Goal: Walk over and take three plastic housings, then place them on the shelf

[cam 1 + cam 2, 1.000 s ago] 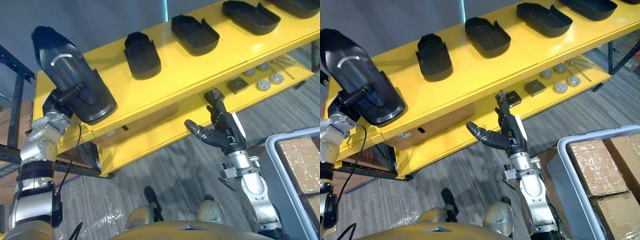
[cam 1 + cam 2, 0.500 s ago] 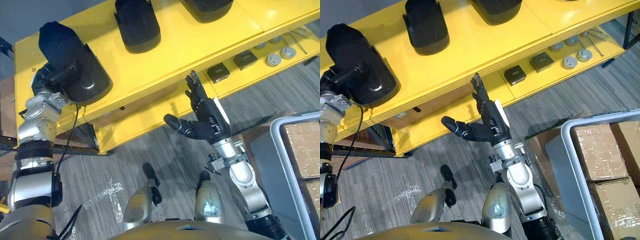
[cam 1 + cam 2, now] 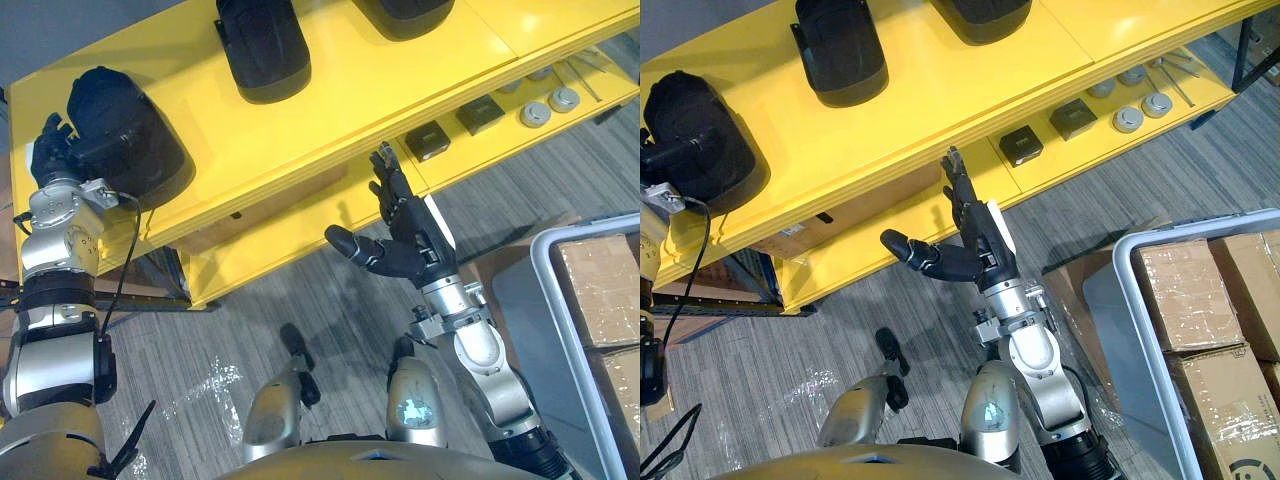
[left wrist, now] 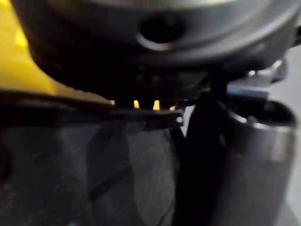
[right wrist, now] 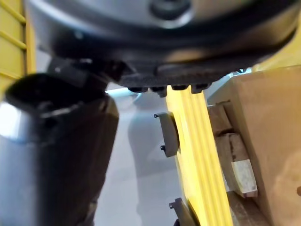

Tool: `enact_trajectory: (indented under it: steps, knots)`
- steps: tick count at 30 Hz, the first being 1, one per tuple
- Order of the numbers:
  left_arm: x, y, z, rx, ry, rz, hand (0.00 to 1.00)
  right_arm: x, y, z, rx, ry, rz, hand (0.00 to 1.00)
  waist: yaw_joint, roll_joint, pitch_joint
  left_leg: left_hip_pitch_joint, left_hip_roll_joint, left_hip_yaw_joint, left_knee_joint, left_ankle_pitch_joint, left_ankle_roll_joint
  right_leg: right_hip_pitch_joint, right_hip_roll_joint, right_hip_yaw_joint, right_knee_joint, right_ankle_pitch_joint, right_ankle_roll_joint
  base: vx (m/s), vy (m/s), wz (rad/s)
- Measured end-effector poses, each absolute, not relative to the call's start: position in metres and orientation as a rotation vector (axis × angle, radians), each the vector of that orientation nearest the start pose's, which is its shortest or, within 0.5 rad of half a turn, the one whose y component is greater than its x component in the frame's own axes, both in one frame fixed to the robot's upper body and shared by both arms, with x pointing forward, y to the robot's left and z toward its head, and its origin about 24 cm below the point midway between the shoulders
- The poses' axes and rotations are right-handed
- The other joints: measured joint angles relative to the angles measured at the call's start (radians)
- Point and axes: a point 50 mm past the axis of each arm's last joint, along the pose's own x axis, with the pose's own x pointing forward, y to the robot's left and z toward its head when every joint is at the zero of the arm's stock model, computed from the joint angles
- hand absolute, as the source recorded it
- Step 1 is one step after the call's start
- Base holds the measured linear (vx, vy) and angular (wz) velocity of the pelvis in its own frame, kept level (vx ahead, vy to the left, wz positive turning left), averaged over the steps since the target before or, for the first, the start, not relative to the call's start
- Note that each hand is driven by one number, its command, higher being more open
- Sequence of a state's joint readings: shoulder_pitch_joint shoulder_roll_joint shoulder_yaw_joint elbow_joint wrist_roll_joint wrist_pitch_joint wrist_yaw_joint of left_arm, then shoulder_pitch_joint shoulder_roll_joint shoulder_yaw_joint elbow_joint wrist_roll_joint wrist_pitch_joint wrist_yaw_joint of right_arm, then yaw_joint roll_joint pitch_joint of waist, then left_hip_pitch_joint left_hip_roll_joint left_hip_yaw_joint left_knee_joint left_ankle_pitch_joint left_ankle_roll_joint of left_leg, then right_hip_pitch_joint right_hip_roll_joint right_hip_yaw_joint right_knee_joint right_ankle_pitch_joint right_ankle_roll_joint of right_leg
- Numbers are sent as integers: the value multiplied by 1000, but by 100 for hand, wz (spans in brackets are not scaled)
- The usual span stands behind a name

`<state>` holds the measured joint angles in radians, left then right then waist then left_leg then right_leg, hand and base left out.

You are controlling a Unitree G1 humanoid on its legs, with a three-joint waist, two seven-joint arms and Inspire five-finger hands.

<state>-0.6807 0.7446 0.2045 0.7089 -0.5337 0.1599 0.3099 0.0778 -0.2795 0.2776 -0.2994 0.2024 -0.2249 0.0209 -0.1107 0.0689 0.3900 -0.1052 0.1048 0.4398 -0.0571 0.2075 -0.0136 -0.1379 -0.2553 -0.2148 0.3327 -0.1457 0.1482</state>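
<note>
Over at the yellow shelf's left end, holding open left hand beside a black plastic housing lying on the top board, well apart from a second housing there, and holding right hand spread, empty, before the lower board near a black block.

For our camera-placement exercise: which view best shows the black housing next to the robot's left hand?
The left eye view: the housing lies whole on the yellow shelf beside the left hand. The right eye view has it at the edge; the left wrist view is too close to tell.
</note>
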Motion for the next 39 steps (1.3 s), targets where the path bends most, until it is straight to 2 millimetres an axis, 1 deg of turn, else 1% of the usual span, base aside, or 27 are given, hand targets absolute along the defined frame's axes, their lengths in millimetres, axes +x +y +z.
enact_trajectory:
  steps: [2,5,6,8,9,11,12,14,17,19,20,21,22,23,24,25,26,27,29,31,32,33,34,35,36,37,39]
  knots:
    - [327,373,173,-67,-39,752,100,217,-123,99,13,-352,340,100,1,0,0,15,1,1,-3,0,-1,20,4,-2,-9,3,0,42,-16,-2]
    - [321,382,188,-22,-91,811,100,213,-124,92,20,-322,336,100,3,-1,-1,40,3,-1,-17,-1,-1,51,10,-9,-35,5,0,35,-15,0]
    - [320,384,196,11,-120,821,100,211,-124,90,22,-312,334,100,5,-1,-3,50,4,-2,-20,-1,-2,65,12,-12,-44,6,0,31,-7,3]
    - [317,387,211,60,-181,818,100,210,-122,88,25,-303,341,100,5,2,-6,63,3,-6,-24,-2,-4,91,14,-23,-66,13,2,35,-4,6]
    - [317,386,215,63,-203,811,100,209,-122,88,26,-302,343,100,6,4,-10,63,3,-7,-24,-2,-4,93,15,-26,-72,15,3,34,7,5]
    - [318,380,228,76,-278,754,100,210,-120,88,26,-302,350,100,18,10,-27,65,3,-7,-25,-2,-4,109,17,-31,-90,27,4,47,7,2]
    - [318,377,235,83,-316,720,100,210,-120,86,25,-297,357,100,25,10,-35,75,3,-6,-25,-3,-4,125,18,-32,-103,32,6,62,3,4]
    - [319,370,245,89,-370,680,100,208,-116,85,27,-292,383,100,26,11,-54,85,1,-11,-25,-3,-4,151,18,-45,-126,38,7,40,7,10]
    - [315,349,274,-2,-555,529,100,208,-110,84,-13,-321,437,100,35,9,-107,92,1,-31,-26,-3,-4,182,22,-66,-148,44,9,21,5,15]
    - [312,338,286,-47,-636,463,100,212,-105,85,-19,-339,473,100,40,10,-126,104,1,-37,-26,-4,-5,198,24,-77,-160,46,8,-19,5,7]
    - [306,325,300,-85,-715,390,100,215,-99,87,-32,-361,506,100,53,13,-151,108,6,-41,-26,-6,-9,210,28,-87,-173,48,5,-32,3,7]
    - [303,320,305,-85,-747,366,100,217,-96,88,-52,-372,520,100,57,14,-159,110,7,-44,-27,-7,-10,217,31,-91,-179,49,4,-25,-1,16]
    - [295,310,313,-81,-814,324,100,219,-91,90,-89,-396,545,100,58,16,-176,112,7,-57,-27,-7,-11,233,32,-107,-188,49,3,-11,-1,25]
    - [285,300,314,-89,-867,275,100,220,-87,92,-116,-412,564,100,66,21,-193,114,7,-67,-28,-8,-12,246,33,-121,-196,49,3,-4,-3,27]
    - [280,295,311,-92,-889,258,100,220,-84,91,-136,-420,577,100,71,24,-207,113,6,-71,-28,-9,-13,248,33,-126,-197,49,3,10,-4,27]
    - [269,286,300,-115,-917,227,100,221,-80,89,-170,-427,597,100,84,31,-229,112,4,-87,-28,-9,-15,260,33,-141,-200,49,3,31,-11,26]
    - [264,282,292,-135,-919,215,100,222,-79,88,-187,-425,603,100,90,34,-240,112,3,-96,-28,-8,-16,267,33,-153,-203,49,4,40,-17,40]
    - [252,274,271,-157,-914,211,100,225,-76,84,-203,-413,610,100,104,39,-256,113,0,-116,-28,-5,-18,285,34,-174,-210,49,4,38,-20,43]
    - [234,266,232,-180,-853,251,100,233,-77,78,-244,-396,583,100,130,41,-269,111,-4,-152,-28,2,-21,309,37,-211,-214,49,4,12,-28,53]
    - [211,260,175,-181,-679,354,100,250,-81,68,-307,-356,512,100,166,33,-276,92,-5,-199,-29,5,-28,330,48,-261,-227,47,2,-45,-29,64]
    - [206,260,161,-179,-625,381,100,254,-82,66,-329,-351,491,100,173,29,-277,82,-5,-209,-31,8,-31,331,50,-278,-231,46,1,-80,-12,67]
    - [196,259,135,-168,-508,433,100,263,-86,64,-371,-344,449,100,193,23,-277,63,-5,-233,-31,13,-36,331,54,-302,-235,42,-7,-81,-7,60]
    - [186,259,116,-174,-421,469,100,268,-88,63,-397,-340,427,100,206,17,-277,51,-7,-249,-31,17,-41,331,62,-319,-238,43,-7,-84,-9,63]
    - [174,255,96,-170,-323,496,100,276,-90,64,-432,-338,404,100,228,6,-277,40,-9,-262,-31,19,-40,333,64,-333,-241,43,-8,-59,-8,42]
    - [168,254,89,-154,-280,508,100,280,-90,64,-454,-335,392,100,242,2,-276,39,-9,-267,-31,21,-39,334,65,-336,-241,43,-8,-43,-5,34]
    - [158,250,76,-129,-205,515,100,288,-89,65,-499,-331,374,100,262,-4,-276,38,-12,-277,-31,26,-42,342,65,-347,-242,43,-8,-37,0,27]
    - [151,243,64,-106,-141,498,100,303,-89,65,-577,-319,348,100,278,-3,-275,38,-19,-296,-31,29,-42,358,65,-369,-244,43,-8,-60,4,35]
